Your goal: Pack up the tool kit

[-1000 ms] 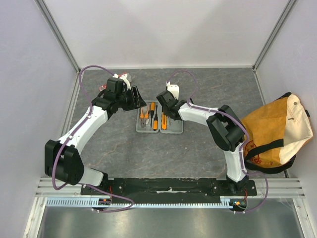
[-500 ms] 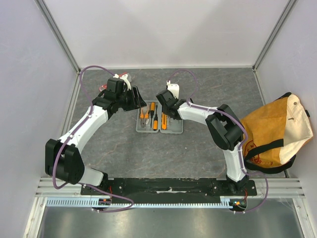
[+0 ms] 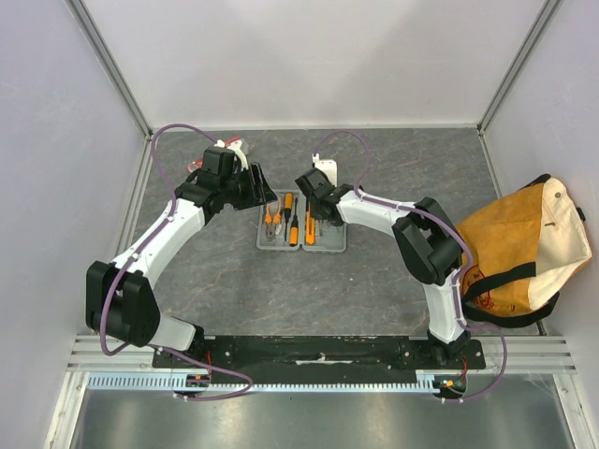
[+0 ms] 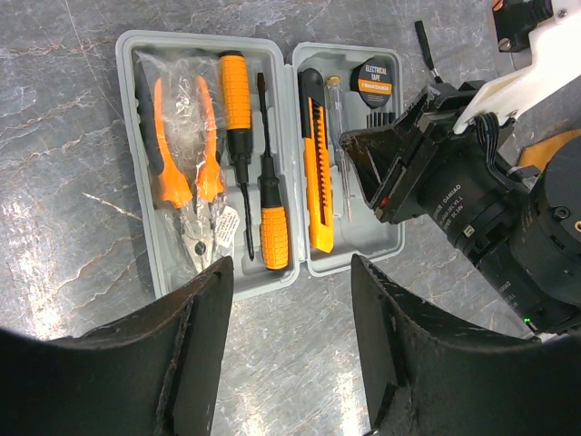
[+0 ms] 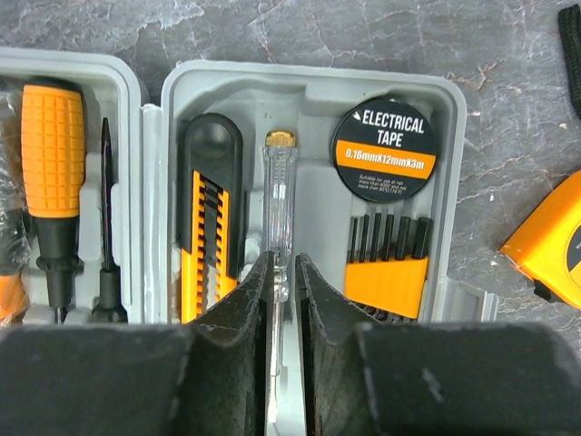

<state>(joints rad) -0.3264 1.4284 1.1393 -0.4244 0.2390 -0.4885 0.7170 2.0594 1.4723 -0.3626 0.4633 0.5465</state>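
Grey marbled worktop (image 3: 374, 281) carries your open case (image 3: 332, 241) mid-surface, toward its far edge. Your right end effector (image 5: 283, 263), narrowly parted, straddles the tester screwdriver (image 5: 278, 182), apparently seating it in its slot. Your left end effector (image 4: 290, 263) hangs wide open and empty over the case's far left corner, likely waiting.

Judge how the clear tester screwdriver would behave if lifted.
The tester screwdriver looks round and smooth, so probably slippery and apt to roll once freed. Slender, so likely light; its clear plastic may crack if squeezed hard.

Right tool (image 5: 283, 263) blocks the case's (image 5: 309, 82) right half; left half clear.
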